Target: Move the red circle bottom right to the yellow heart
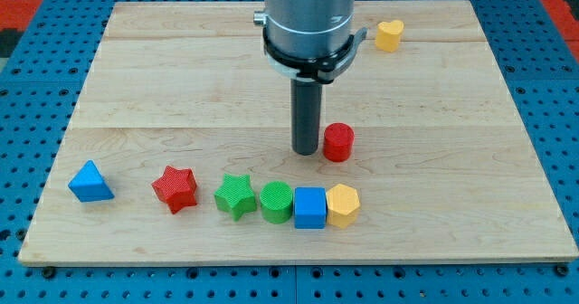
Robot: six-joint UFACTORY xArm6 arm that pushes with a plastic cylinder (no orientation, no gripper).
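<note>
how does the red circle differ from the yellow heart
The red circle is red and round; the yellow heart is yellow and lobed. The red circle sits mid-board, just to the view's right of my tip; the yellow heart sits alone near the view's top right. Both look similar in size.

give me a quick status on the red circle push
My tip down on the board, just left of the red circle. Yellow heart far off toward the view's top right. No blocks between them.
</note>
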